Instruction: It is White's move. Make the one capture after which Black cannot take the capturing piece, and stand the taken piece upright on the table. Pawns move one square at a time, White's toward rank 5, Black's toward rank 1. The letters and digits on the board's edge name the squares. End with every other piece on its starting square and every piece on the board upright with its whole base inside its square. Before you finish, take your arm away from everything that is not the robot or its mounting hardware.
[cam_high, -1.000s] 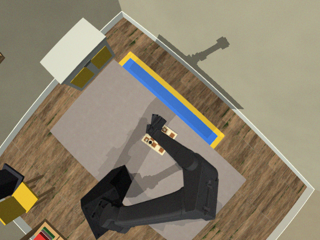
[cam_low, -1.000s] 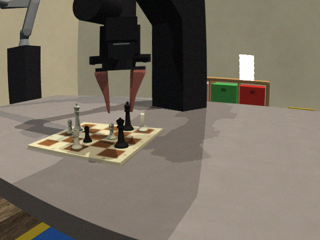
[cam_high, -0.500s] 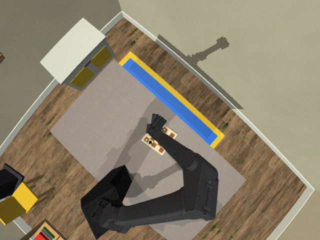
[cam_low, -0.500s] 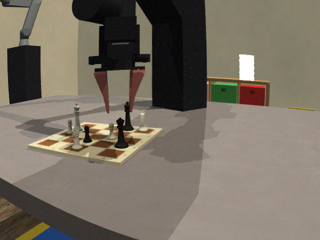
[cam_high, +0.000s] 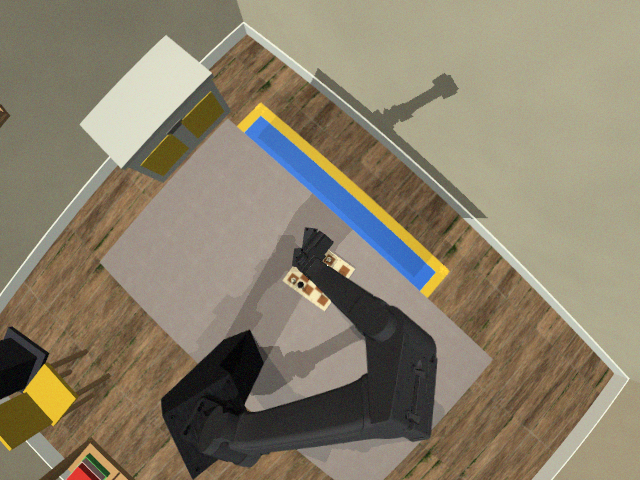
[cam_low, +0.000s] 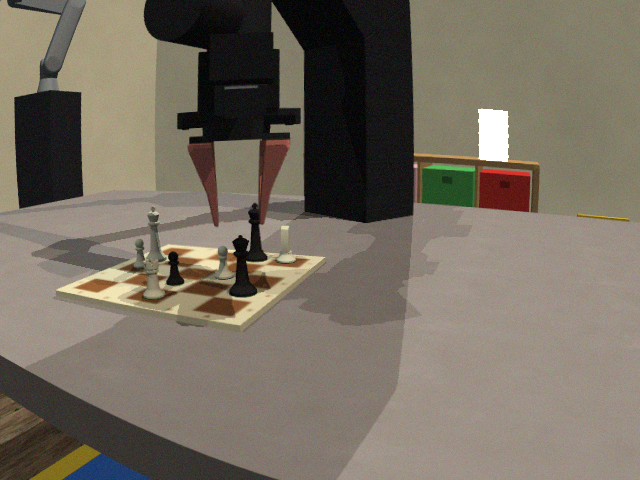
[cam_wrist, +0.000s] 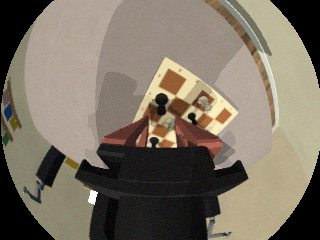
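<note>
Right now the gripper (cam_low: 238, 223) hangs above the far side of the chessboard (cam_low: 206, 312), its two red fingers (cam_low: 206, 178) pointing straight down and standing partly apart with nothing between them. That spread looks chosen to slip over a slim piece from above, and the upright pose keeps the fingers away from neighbouring pieces.

Every piece stands upright on the board. A black king (cam_low: 254, 233) rises just below the right fingertip, next to a white knight (cam_low: 284, 244) at the far corner; a black queen (cam_low: 241, 267) stands nearer the camera with a white pawn (cam_low: 222, 262) beside it. On the left are a white king (cam_low: 153, 233), another white pawn (cam_low: 139, 253), a white rook (cam_low: 151, 279) and a black pawn (cam_low: 173, 268). Edge letters are too small to read, so squares cannot be named.

No capture has been made yet, by my reading: nothing stands on the tabletop (cam_low: 465, 310) off the board. Likely the arm is lining up over a piece to lift, though which one cannot be told.
</note>
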